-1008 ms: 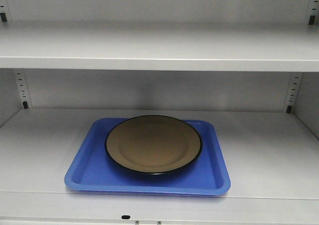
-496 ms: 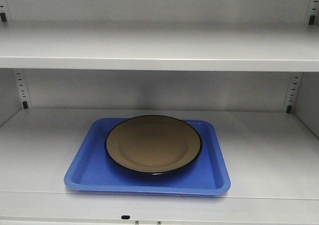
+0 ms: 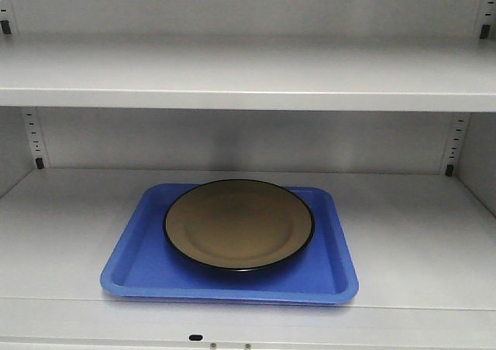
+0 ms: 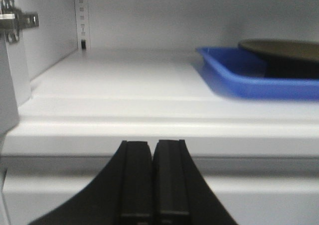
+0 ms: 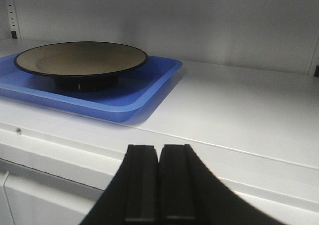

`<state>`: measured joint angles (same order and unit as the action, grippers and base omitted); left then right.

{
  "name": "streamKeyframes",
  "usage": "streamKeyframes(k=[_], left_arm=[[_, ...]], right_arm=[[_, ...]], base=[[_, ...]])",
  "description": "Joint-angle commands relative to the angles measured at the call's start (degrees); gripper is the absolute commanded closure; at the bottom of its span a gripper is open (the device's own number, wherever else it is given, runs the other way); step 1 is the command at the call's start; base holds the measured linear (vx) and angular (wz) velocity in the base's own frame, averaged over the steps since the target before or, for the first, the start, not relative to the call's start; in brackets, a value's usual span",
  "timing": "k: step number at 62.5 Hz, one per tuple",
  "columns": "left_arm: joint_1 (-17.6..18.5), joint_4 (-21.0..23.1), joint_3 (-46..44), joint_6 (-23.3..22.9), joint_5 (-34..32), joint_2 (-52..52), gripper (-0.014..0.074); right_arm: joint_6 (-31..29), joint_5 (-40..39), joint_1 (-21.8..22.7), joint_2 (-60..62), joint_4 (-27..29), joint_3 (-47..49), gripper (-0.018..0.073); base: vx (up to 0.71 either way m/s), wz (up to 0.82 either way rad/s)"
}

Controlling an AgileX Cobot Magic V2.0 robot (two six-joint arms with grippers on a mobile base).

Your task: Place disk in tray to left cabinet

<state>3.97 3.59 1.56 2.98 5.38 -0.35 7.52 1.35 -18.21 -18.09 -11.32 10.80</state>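
A: Where does the load sit?

B: In the left cabinet (image 3: 248,75), on its lower shelf (image 3: 418,241). The tray (image 3: 139,269) lies flat near the front lip, and the disk (image 3: 239,223) rests level inside it, toward the back.

A: And the arms?

B: The left pincer (image 4: 152,180) has its fingers pressed together, holding nothing, in front of the shelf edge, left of the tray. The right pincer (image 5: 158,182) is likewise together and empty, right of it.

A: So the placing looks done?

B: I judge so. Any retreat should run straight back, clear of the tray rim, so nothing gets nudged.
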Motion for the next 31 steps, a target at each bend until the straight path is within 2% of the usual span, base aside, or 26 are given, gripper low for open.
streamKeyframes(k=[1,31], left_arm=[[-0.26,-0.25,1.17,-0.78,-1.34,-1.20,0.0603],[-0.21,0.05,1.17,-1.05,-0.92,-1.20,0.0603]], right_arm=[[-0.34,-4.92,0.09,-0.65,-0.70,1.59,0.0563],[-0.34,-4.92,0.09,-0.65,-0.70,1.59,0.0563]], base=[[0.00,0.00],[0.00,0.00]])
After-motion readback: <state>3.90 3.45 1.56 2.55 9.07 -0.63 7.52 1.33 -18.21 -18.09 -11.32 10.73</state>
